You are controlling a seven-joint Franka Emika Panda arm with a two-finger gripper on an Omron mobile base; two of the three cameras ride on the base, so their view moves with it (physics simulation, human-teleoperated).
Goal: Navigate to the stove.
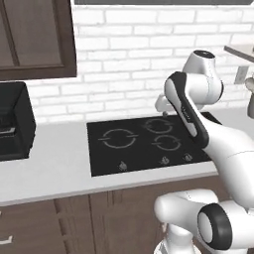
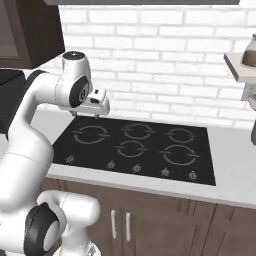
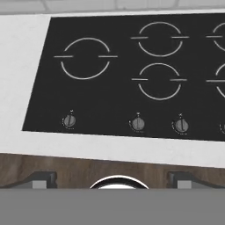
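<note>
Facing stove (image 2: 140,145) | black glass, grey rings (front dials) | claw (image 2: 96,114) state unclear

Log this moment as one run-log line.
target: flat black glass stove in white counter | base: facing it | gripper: raised short of stove's front edge, holding nothing, jaw state unclear

Ahead of my claw (image 2: 98,113): stove (image 2: 140,145), glossy black glass, thin pale-grey ring outlines with short dashes breaking each ring; small grey round control marks (image 3: 138,124) along its front edge. Counter (image 1: 49,163) around it, plain off-white. Beyond my claw: wall (image 2: 165,55) of white brick, light grey mortar lines. Under the counter: cabinet fronts (image 2: 165,220), dark brown wood grain, pale metal handles (image 2: 120,222). Far to my left: toaster oven (image 1: 14,121), flat black. Above it, upper cabinet (image 1: 34,37), same dark brown.
</note>
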